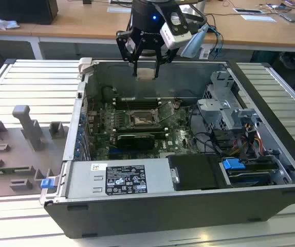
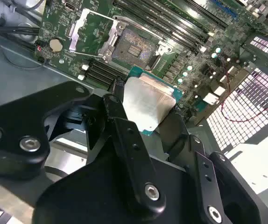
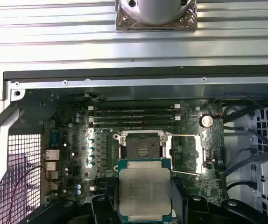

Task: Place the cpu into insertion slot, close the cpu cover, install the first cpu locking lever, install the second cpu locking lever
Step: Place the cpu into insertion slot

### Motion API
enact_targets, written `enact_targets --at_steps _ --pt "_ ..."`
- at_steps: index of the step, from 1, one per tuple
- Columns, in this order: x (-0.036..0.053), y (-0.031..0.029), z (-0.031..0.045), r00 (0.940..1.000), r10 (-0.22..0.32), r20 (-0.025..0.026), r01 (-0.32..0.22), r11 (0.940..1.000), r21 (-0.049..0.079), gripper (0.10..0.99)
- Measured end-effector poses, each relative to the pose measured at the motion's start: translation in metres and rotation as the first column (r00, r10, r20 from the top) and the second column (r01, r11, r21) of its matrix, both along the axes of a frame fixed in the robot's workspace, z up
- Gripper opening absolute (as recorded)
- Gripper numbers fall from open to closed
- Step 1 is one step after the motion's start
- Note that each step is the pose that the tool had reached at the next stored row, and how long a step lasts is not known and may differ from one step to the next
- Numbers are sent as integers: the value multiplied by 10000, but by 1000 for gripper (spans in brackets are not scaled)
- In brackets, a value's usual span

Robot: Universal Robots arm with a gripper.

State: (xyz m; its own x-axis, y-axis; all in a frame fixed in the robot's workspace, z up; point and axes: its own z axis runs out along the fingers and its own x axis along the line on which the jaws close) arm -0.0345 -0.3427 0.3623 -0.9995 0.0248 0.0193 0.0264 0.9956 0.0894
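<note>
One grey parts tray (image 1: 19,149) well off from the pincer (image 1: 146,71), toward the exterior view's left | pincer clamped on the cpu (image 1: 146,75) by its edges, above the open computer case (image 1: 188,216) | insertion slot (image 1: 140,119) below the pincer, well apart, dark centre uncovered | cpu cover (image 1: 166,110) raised, just beside the slot

The chip (image 3: 144,189) has a pale brushed-metal top with a dull sheen, edged in green board. The tool (image 2: 145,106) is matt black with bright steel screws. The socket (image 3: 143,148) is dark and matt inside a thin shiny metal rim. Its cover (image 2: 78,33) is bare silvery metal. The circuit board (image 3: 68,116) is green and slightly glossy. The case (image 1: 188,211) is dark grey matt sheet metal. The counter (image 1: 29,82) is pale ribbed metal.
</note>
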Motion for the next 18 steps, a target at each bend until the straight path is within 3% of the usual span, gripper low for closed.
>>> enact_targets --at_steps 18 --pt "0 0 0 9990 -457 0 457 9990 -7 541"
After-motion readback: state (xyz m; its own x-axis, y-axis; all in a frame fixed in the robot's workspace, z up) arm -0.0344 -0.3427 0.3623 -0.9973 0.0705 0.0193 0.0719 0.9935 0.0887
